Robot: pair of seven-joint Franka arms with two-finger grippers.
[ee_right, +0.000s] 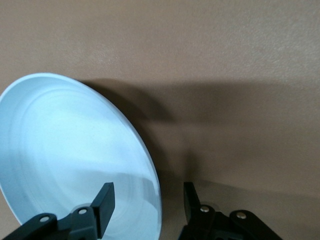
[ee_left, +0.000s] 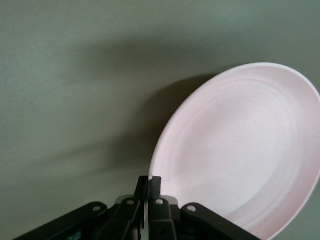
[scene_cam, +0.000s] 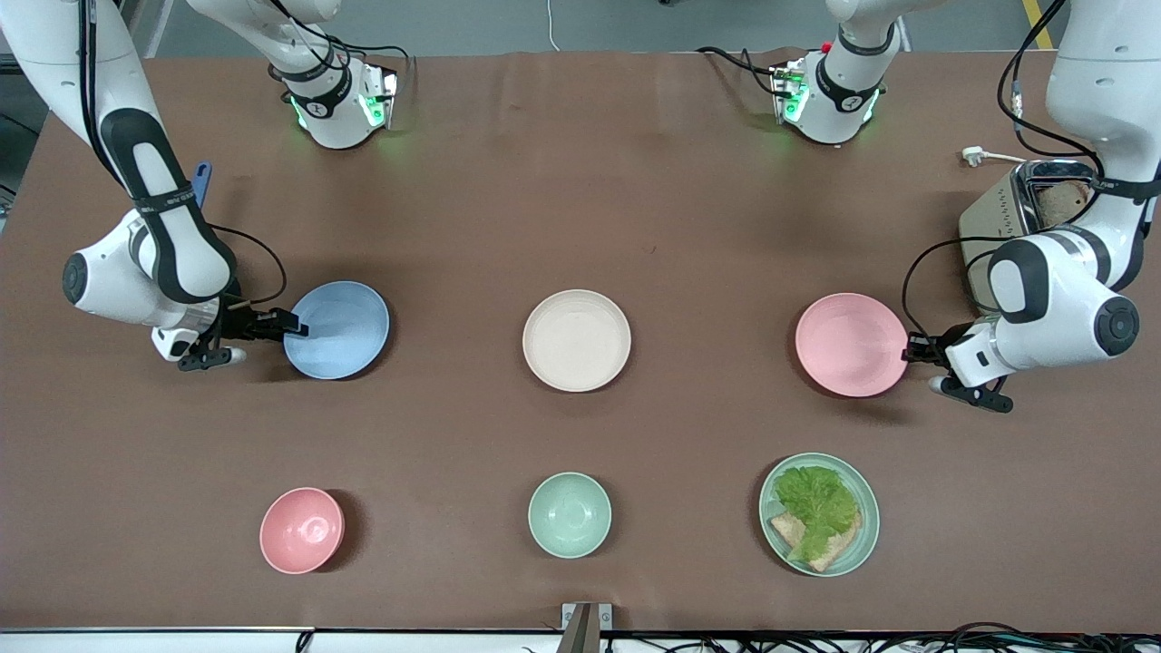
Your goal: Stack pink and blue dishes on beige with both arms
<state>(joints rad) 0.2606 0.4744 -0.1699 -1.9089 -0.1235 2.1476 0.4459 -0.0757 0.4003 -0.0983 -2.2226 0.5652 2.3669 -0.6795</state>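
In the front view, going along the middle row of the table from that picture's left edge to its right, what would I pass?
Right gripper → blue plate → beige plate → pink plate → left gripper.

A: Can any writing be read here — a label, a brand, a number?

B: None. The arms' casings, the dishes and the brown table (scene_cam: 580, 181) carry no legible text.

A: And the wrist views?

B: Only plain surfaces; no letters or signs.
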